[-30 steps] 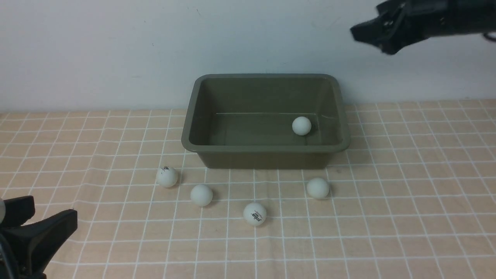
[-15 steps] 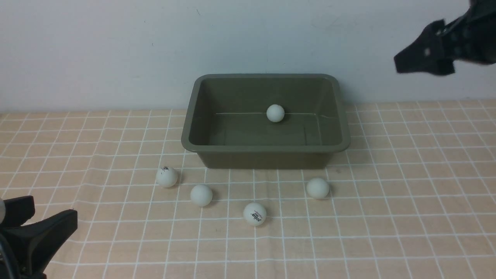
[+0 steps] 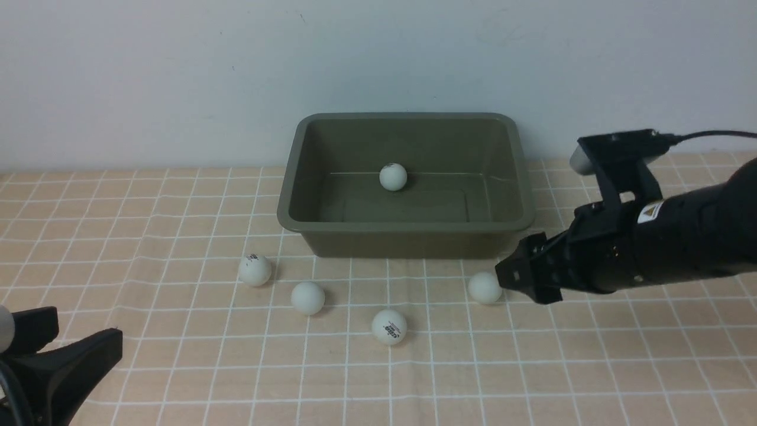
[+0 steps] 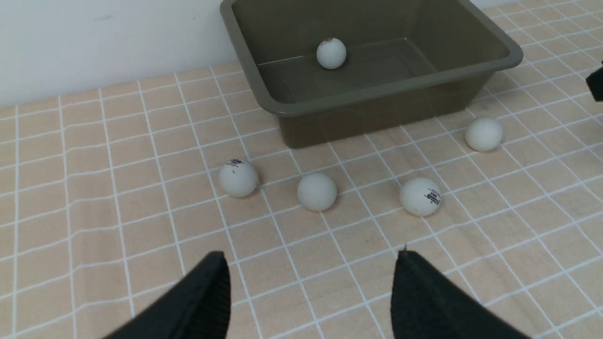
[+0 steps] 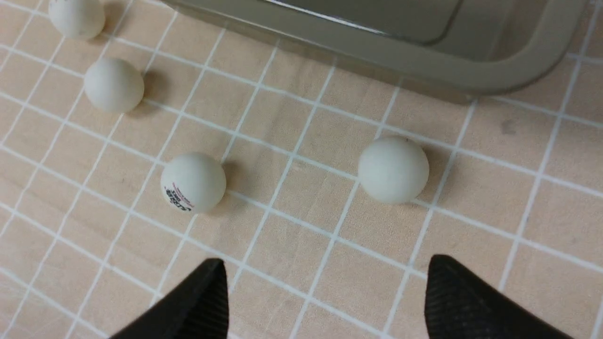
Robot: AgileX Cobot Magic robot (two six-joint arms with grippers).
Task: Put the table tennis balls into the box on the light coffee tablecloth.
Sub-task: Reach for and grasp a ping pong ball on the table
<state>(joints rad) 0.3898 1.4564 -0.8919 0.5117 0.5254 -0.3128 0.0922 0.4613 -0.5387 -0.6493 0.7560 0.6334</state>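
A: Where's the right tool (image 3: 520, 278) rn?
B: Low over the counter (image 3: 650, 384), right half, just fwd of the box's front-right corner. Fingers apart, nothing btwn them. Its wrist cam shows only bare cloth (image 5: 311, 202) in the gap.
A: And what's it after?
B: Prob. the rightmost ball (image 3: 485, 287). It sits on the cloth just beside the tips, on the side toward the counter's left edge. In the wrist cam it's ahead of the gap, not yet btwn the fingers. It's round, so no long axis to line up w/. I'd guess the tool only needs to ease fwd and down.
A: Left tool (image 3: 77, 334)?
B: At the front-left corner, also spread apart, empty. Well apart from every ball, so the right arm's nearer this one by far.
A: Other balls?
B: Three more on the cloth in front of the box (image 3: 408, 226): logo ball (image 3: 389, 326) nearest the front edge, plain ball (image 3: 307, 297), then the marked ball (image 3: 255, 270) furthest toward the left edge.
A: The box itself?
B: By the back edge, approx. mid-counter, long side parallel to that edge, no lid. There's one ball inside (image 3: 393, 177), on the floor near the back wall. So 1 of 5 in.
A: Risk?
B: Imo a fingertip nudge sends it rolling.
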